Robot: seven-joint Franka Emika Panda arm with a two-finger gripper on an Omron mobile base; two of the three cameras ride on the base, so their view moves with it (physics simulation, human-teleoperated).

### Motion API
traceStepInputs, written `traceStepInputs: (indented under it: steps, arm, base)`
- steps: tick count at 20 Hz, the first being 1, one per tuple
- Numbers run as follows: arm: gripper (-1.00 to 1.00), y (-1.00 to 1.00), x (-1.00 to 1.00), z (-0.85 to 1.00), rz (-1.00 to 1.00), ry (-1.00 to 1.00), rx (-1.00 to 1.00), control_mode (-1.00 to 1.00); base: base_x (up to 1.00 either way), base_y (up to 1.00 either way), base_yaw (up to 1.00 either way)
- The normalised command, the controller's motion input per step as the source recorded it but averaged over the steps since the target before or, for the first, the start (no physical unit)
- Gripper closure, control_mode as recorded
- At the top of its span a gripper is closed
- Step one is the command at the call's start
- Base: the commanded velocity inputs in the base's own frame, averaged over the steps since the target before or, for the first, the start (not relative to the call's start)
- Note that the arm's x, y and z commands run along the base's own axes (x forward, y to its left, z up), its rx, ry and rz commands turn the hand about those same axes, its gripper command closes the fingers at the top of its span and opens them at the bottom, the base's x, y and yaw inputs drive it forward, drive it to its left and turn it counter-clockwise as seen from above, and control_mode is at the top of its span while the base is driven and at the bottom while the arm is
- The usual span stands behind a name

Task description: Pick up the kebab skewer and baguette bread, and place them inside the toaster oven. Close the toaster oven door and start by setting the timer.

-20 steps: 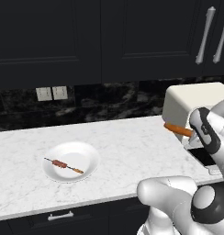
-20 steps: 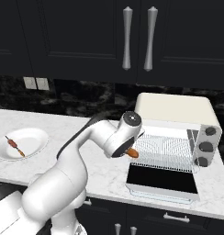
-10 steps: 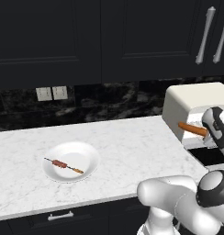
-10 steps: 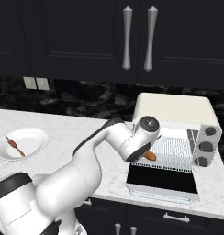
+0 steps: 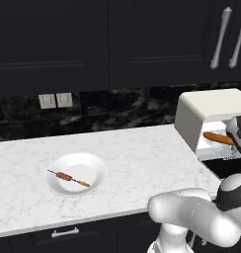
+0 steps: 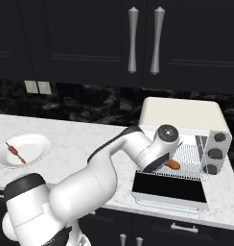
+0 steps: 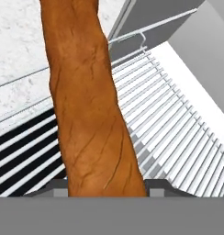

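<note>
resting in gripper (image 6: 168, 162), baguette bread (image 7: 88, 105) above oven rack (image 7: 178, 124)

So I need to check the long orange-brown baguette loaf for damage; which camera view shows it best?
The hand view: the long orange-brown baguette loaf runs large up the frame, its crust cracks plain, over the wire rack. The left base view shows a small orange bar inside the cream-white toaster oven; the right base view shows just an end.
</note>
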Motion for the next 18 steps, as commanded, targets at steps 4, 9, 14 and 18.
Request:
traceStepInputs:
  steps: [4, 9, 14, 18]
  arm:
    - [1.00, -0.51, 0.00, 0.00, 0.00, -0.05, -0.12, -1.00]
    - [1.00, -0.36, 0.00, 0.00, 0.02, -0.13, -0.10, -1.00]
    - [1.00, -0.08, 0.00, 0.01, 0.12, -0.28, -0.03, -1.00]
    - [1.00, -0.29, 0.11, 0.00, 0.12, -0.17, 0.00, -1.00]
  base:
    - [0.00, 0.00, 0.00]
    - [0.00, 0.00, 0.00]
    - [0.00, 0.00, 0.00]
    - [0.00, 0.00, 0.00]
